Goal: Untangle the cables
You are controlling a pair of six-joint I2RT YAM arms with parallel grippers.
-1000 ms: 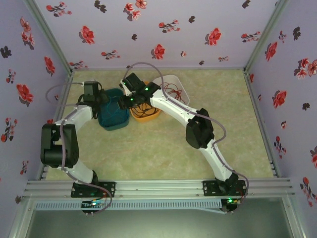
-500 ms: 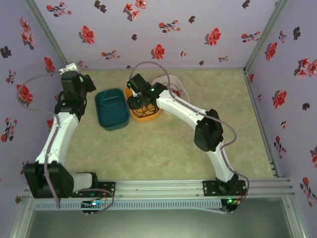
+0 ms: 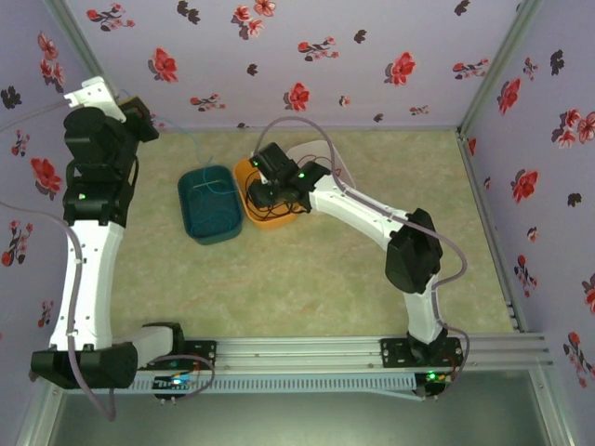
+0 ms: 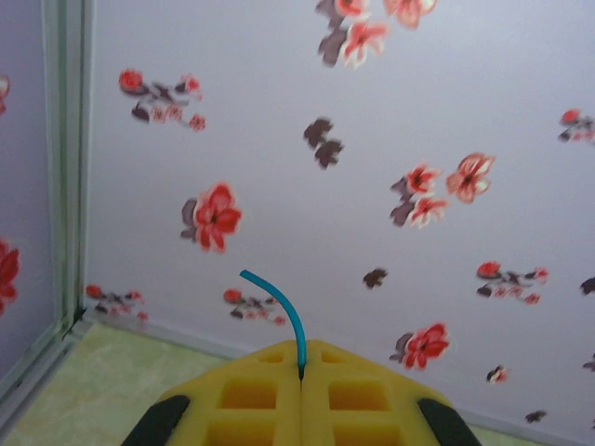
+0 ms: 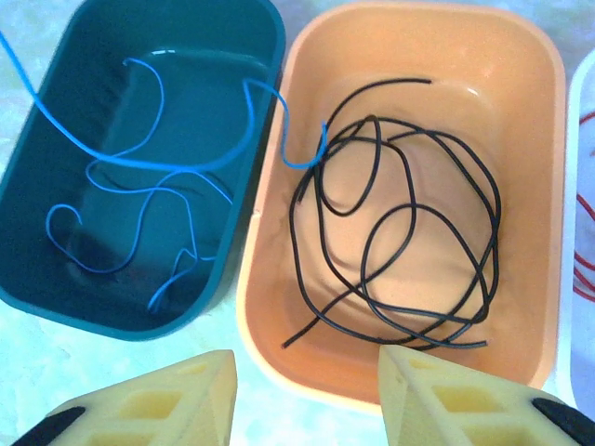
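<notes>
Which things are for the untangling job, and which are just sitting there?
For the job: blue cable, pinched in the left fingers; black cable in the orange bin; red cable in the white bin; teal bin; open right fingers.
Just there: flowery walls; table.

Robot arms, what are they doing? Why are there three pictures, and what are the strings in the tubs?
These are two robot arms bolted to a table. One picture looks down from above; the others come from a camera on each wrist. The left end effector, yellow fingers pinched shut, holds a blue cable up near the flowery wall. The rest of it hangs over the teal tub, one bit hooking into the orange tub, where a black cable is coiled. The right end effector hovers open above the tubs, holding nothing.
</notes>
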